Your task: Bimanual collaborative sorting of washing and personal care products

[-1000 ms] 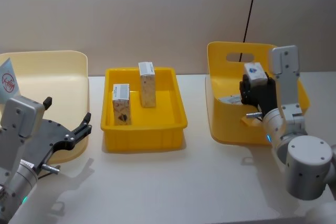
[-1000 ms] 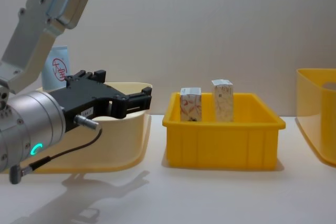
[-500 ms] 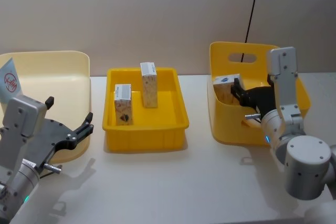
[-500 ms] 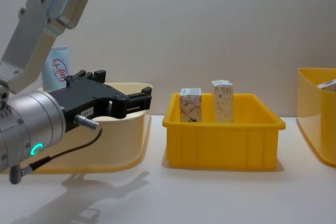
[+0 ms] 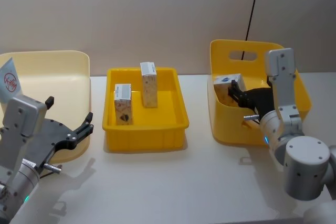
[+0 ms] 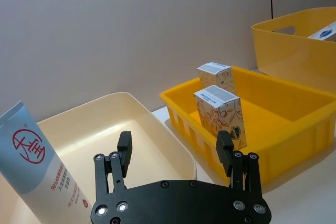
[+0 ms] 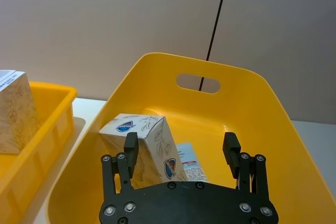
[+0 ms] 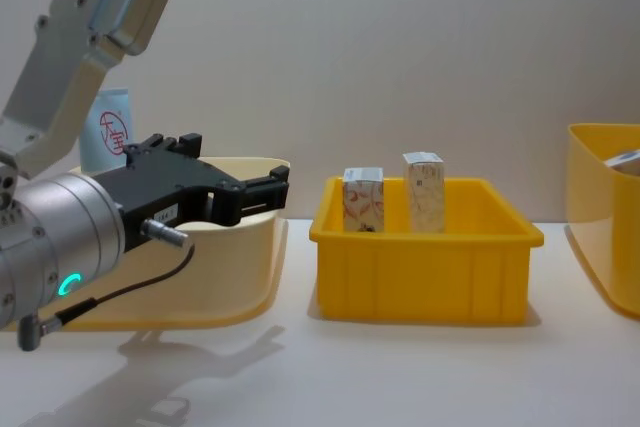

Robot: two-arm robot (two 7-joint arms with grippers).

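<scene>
The right gripper (image 7: 180, 147), fingers spread wide and holding nothing, hangs over a small white leaf-patterned carton (image 7: 144, 149) in the deep yellow plastic bin (image 7: 247, 98), while the left gripper (image 6: 175, 151) hangs equally open and empty near the pale cream tub (image 6: 105, 129).

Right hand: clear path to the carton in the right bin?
Probably yes. The right hand sits open inside the deep yellow bin, with the white carton just ahead, near one finger. Nothing lies between them; the carton is tilted over another flat pack, so it may need re-centring.
</scene>
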